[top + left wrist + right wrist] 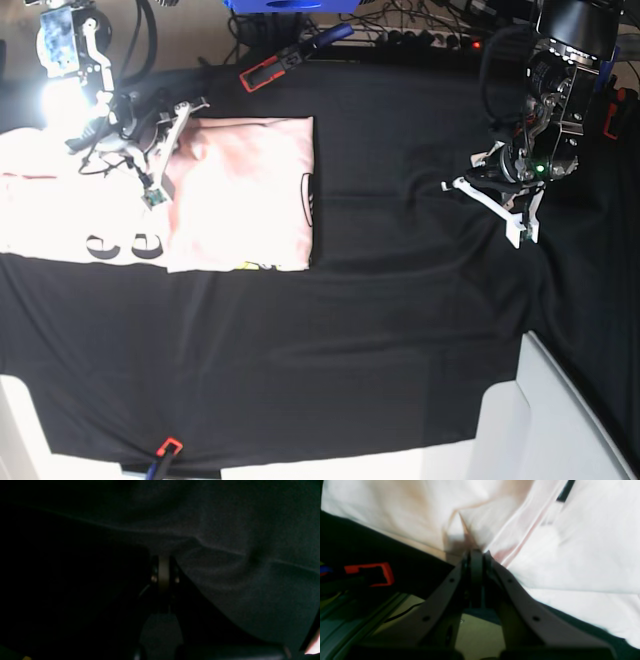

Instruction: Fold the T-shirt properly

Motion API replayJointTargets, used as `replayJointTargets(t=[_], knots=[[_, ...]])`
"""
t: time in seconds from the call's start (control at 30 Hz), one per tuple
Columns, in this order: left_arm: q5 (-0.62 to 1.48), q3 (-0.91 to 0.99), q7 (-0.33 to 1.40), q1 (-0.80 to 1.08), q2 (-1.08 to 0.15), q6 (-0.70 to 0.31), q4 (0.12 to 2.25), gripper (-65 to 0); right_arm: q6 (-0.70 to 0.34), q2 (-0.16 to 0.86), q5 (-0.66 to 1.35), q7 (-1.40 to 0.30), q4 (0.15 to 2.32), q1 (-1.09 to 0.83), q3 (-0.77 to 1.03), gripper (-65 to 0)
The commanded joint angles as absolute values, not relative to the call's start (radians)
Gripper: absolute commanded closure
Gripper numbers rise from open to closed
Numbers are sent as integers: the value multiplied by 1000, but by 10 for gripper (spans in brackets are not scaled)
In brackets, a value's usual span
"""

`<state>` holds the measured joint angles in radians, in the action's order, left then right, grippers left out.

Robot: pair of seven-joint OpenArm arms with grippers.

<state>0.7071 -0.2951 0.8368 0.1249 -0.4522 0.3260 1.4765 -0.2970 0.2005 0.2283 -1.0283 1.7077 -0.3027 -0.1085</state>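
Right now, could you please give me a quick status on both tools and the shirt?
Right tool shut on T-shirt edge. Left tool shut, empty, over the black cloth, apart from the shirt. T-shirt partly folded at table's end. Nothing in the way.

From the centre of the base view, the black table cloth (380,330) lies bare from 3 through 6 to 8 o'clock, open for passage. At 10 o'clock the T-shirt (250,190) covers the surface, with the right gripper (185,112) over its far edge. At 2 o'clock the left gripper (490,175) occupies room. Orange clamps (262,72) stand at 11 o'clock.
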Motion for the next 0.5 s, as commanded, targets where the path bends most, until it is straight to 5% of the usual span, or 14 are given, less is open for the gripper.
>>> replayJointTargets(t=[0.0,0.47], knots=[[704,-289,825,116,-466,328,1489,0,-298,206,236,-1021,1725,-302,-102,-3],[704,-289,823,114,-461,328,1429,0,-295,208,232,-1059,1781,-337,-102,-3]])
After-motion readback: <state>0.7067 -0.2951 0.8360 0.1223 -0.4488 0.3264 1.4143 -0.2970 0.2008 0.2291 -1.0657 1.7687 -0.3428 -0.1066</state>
